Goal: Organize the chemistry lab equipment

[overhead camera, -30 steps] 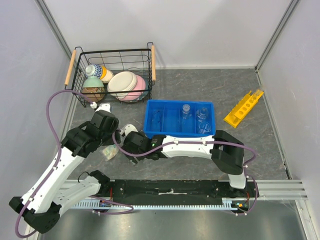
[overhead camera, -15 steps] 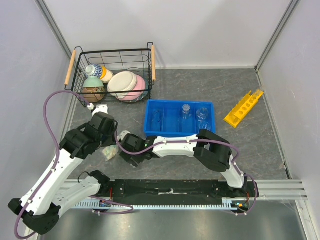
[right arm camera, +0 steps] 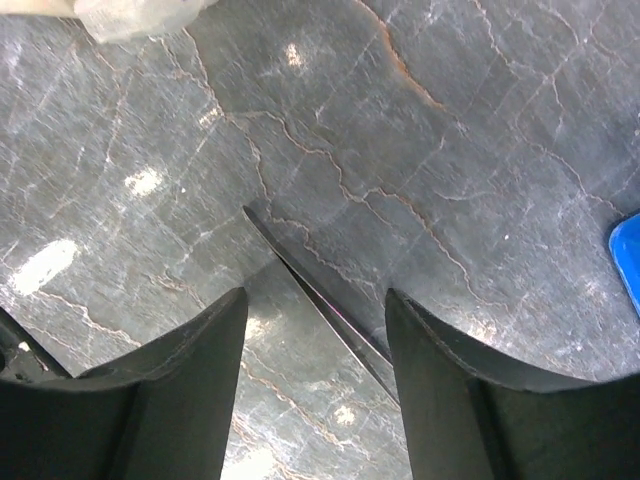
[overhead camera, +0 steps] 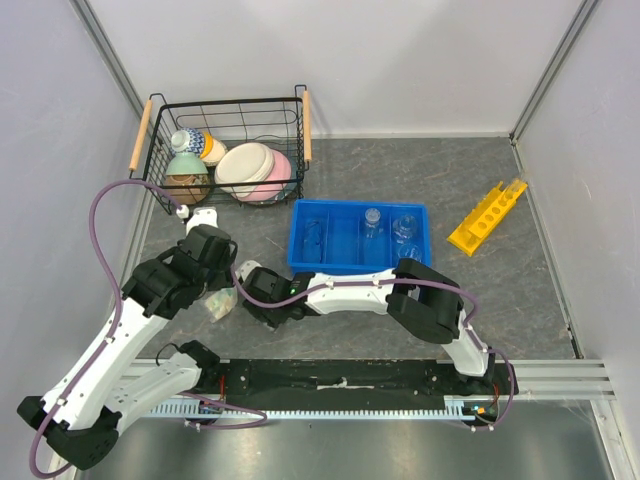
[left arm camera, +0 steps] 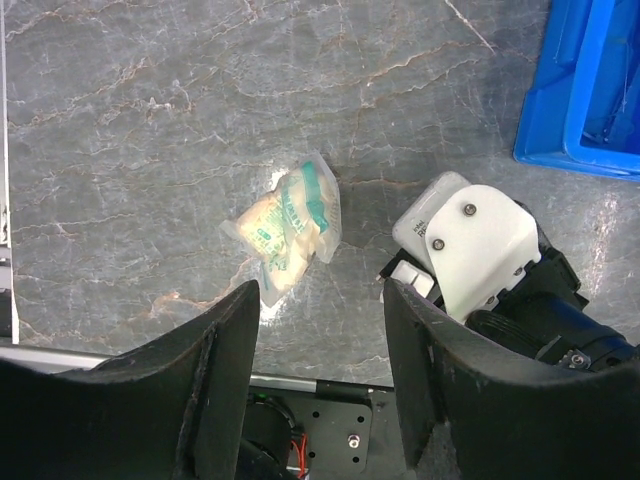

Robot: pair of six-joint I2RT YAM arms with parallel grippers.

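Observation:
A thin pair of dark metal tweezers lies flat on the grey table, running diagonally between the fingers of my right gripper (right arm camera: pixel 315 300). That gripper is open and low over the tweezers, without gripping them. In the top view my right gripper (overhead camera: pixel 256 302) reaches far left, in front of the blue tray (overhead camera: pixel 310 262). Clear glass vessels (overhead camera: pixel 372 222) stand in the tray. The yellow rack (overhead camera: pixel 487 216) lies at the far right. My left gripper (left arm camera: pixel 322 300) hangs open and empty above the table.
A small plastic bag (left arm camera: pixel 290 225) with white and green contents lies just left of the right gripper's white body (left arm camera: pixel 470 250). A black wire basket (overhead camera: pixel 160 190) of ceramic bowls stands at the back left. The tray's corner (left arm camera: pixel 590 90) is close by.
My right gripper has dropped toward the table and its jaws have narrowed around the tweezers. The left arm has barely shifted.

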